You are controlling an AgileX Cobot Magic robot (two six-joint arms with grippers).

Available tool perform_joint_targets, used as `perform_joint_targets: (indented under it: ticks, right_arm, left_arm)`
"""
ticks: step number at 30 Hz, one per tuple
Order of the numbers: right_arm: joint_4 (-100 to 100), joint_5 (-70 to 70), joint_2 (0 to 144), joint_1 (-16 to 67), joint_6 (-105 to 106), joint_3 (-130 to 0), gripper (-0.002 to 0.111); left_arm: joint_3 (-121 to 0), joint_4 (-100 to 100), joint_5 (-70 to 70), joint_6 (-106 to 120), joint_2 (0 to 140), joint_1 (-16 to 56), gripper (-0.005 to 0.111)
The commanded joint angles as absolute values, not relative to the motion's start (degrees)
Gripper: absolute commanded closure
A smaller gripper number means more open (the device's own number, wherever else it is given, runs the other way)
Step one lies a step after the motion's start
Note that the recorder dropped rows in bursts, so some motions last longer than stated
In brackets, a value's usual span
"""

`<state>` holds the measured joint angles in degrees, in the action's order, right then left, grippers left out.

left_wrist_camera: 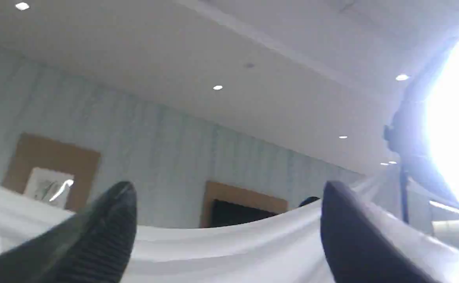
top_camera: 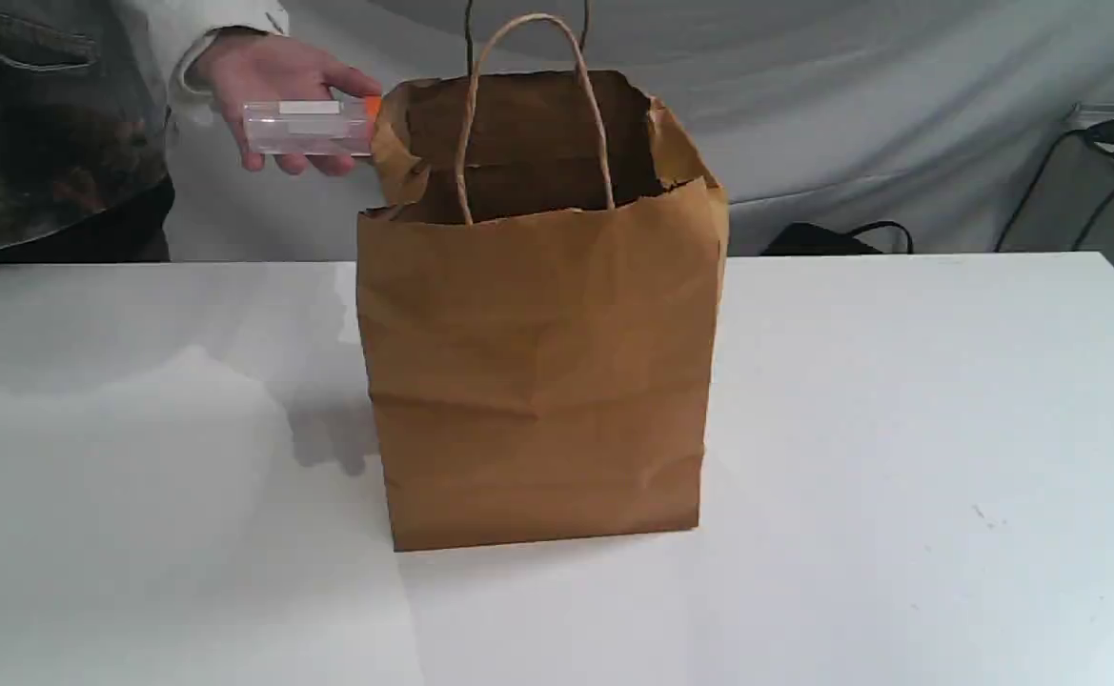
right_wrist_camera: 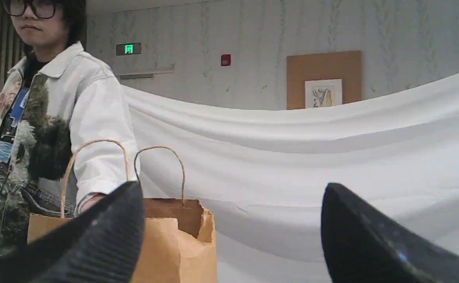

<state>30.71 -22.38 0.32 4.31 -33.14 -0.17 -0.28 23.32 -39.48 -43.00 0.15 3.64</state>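
A brown paper bag [top_camera: 537, 381] with twine handles stands upright and open in the middle of the white table [top_camera: 900, 429]. A person's hand [top_camera: 271, 71] holds a clear plastic box with an orange end [top_camera: 309, 127] against the bag's back left rim. Neither gripper shows in the exterior view. In its wrist view my left gripper [left_wrist_camera: 229, 196] is open and empty, pointing up at a ceiling and a white drape. My right gripper [right_wrist_camera: 233, 196] is open and empty too, and the bag [right_wrist_camera: 174, 243] and the person [right_wrist_camera: 52, 118] lie beyond its fingers.
White cloth [top_camera: 804, 114] hangs behind the table. Black cables and a dark object [top_camera: 833, 238] lie past the table's far right edge. A bright lamp on a stand [left_wrist_camera: 449, 118] shows in the left wrist view.
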Motion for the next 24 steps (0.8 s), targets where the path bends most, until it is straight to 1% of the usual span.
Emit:
perform_joint_targets:
  ticks: [1, 4, 9, 11, 15, 21, 24]
  right_arm:
    - [31.0, -21.8, 0.0, 4.0, -33.4, 0.0, 0.045]
    - [31.0, -21.8, 0.0, 4.0, -33.4, 0.0, 0.045]
    - [31.0, -21.8, 0.0, 4.0, -33.4, 0.0, 0.045]
    - [31.0, -21.8, 0.0, 4.0, -33.4, 0.0, 0.045]
    - [31.0, -21.8, 0.0, 4.0, -33.4, 0.0, 0.045]
    - [31.0, -21.3, 0.0, 4.0, -33.4, 0.0, 0.045]
    - [31.0, -20.7, 0.0, 4.0, -33.4, 0.0, 0.045]
  left_arm:
    - [-3.0, 30.6, -43.3, -45.0, 1.9, 4.0, 0.038]
    - [-7.3, 37.8, -44.4, -46.7, 5.6, 4.0, 0.038]
    - [-15.5, 53.9, -56.2, -48.8, 15.0, 4.0, 0.038]
    - [-18.7, 55.0, -57.9, -48.2, 19.0, 4.0, 0.038]
    - [-25.5, 55.0, -58.2, -47.7, 28.1, 4.0, 0.038]
    - [-34.9, 61.4, -58.7, -46.9, 41.4, 4.0, 0.038]
    - [-38.5, 65.6, -58.7, -40.1, 46.4, 4.0, 0.038]
